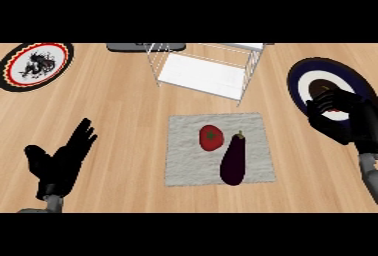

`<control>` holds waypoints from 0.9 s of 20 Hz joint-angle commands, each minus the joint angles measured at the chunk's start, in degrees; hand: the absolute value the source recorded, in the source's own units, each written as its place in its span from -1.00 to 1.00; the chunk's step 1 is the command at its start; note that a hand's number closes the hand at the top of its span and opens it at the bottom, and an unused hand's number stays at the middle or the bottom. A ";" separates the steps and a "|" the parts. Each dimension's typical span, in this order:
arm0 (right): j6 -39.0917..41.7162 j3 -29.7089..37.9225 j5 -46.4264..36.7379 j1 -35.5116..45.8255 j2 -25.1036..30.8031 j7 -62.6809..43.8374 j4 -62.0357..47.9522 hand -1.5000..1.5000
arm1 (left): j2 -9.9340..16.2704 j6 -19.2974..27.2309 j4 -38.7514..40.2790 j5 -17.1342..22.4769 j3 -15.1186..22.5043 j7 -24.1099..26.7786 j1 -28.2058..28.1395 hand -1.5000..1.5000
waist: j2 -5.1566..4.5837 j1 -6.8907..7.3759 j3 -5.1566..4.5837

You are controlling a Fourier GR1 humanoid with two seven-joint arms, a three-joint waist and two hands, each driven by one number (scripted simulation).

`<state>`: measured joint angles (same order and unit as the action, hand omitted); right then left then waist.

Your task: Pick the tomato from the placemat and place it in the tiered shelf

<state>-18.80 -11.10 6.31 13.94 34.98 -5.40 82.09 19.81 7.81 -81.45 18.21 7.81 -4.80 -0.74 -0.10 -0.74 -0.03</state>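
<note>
Head view, only one available. Tomato [210, 137] lies on the placemat [184, 170], upper-centre of the mat, w/ an eggplant [235, 159] just beside it on its right, touching or nearly so; can't tell which. Tiered shelf [203, 72] stands beyond the mat's far edge, white deck facing up, wire posts at the corners.

My right hand [336, 117] hangs over the dark blue plate [299, 82] at the right edge, well apart from the tomato. Its fingers are relaxed and a bit apart, clamped on nothing. My left hand [63, 160] rests at lower left, fingers straight and spread, holding nothing. A 2nd plate [15, 70], red-rimmed w/ a dragon print, sits at far left; not involved.

Step in hand, as I judge it: approach and grasp, not yet begun.

Procedure:
1. Bring right hand in toward the tomato from above, not from the right side, since the eggplant blocks that side.
2. Keep fingers apart until they straddle the tomato; thumb on the left side, away from the eggplant.
3. Close only on the tomato; avoid nudging the eggplant.
4. Lift clear of the mat before travelling toward the shelf; mind the near posts.
</note>
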 commanded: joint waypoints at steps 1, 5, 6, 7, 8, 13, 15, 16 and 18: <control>0.50 2.52 2.85 -0.39 -3.76 1.53 -6.37 -1.00 | -1.15 1.57 3.43 0.34 0.64 -7.11 0.69 0.00 | -0.18 0.85 0.10; 9.60 3.47 5.41 -7.09 -1.22 10.45 -1.78 -1.00 | -1.46 0.73 5.48 0.56 -0.95 -7.49 2.62 0.00 | 0.08 0.12 0.04; 9.09 1.24 3.85 -5.21 -1.35 5.07 2.73 -1.00 | 0.26 1.96 -1.30 0.73 -0.88 -12.51 1.82 0.00 | 0.26 0.53 0.04; 11.45 0.34 4.15 -4.70 -0.16 4.39 4.04 -1.00 | -0.54 -0.73 8.13 0.53 -2.22 -6.25 3.93 0.00 | 0.09 0.00 -0.04; 13.50 0.87 5.01 -6.07 1.05 4.01 4.92 -1.00 | -0.24 0.98 0.95 0.19 -1.07 -8.96 -0.64 0.00 | 0.26 0.56 0.02; 18.77 -0.89 7.32 -4.52 5.75 -9.39 17.63 -1.00 | -0.71 1.65 3.82 -0.47 -1.58 -11.77 4.51 0.00 | 0.31 -0.10 -0.05; 19.16 -3.34 5.87 -2.60 4.98 -13.22 19.70 -1.00 | -1.76 0.40 5.81 -0.69 -1.77 -8.25 3.20 0.00 | 0.20 0.33 -0.07; 20.99 -3.24 7.35 -1.68 7.19 -17.17 22.37 -1.00 | -1.22 -0.76 5.13 -0.49 -1.64 -7.07 0.71 0.00 | 0.31 0.39 -0.12; 18.63 -6.26 3.82 1.25 5.81 -24.03 23.72 -1.00 | -1.10 0.16 1.75 -0.92 -1.01 -9.55 0.53 0.00 | 0.30 1.11 -0.07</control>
<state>-1.49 -14.92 11.39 11.66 39.24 -19.49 101.09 19.36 7.75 -79.56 18.11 5.34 -12.43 2.21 0.57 -0.23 0.39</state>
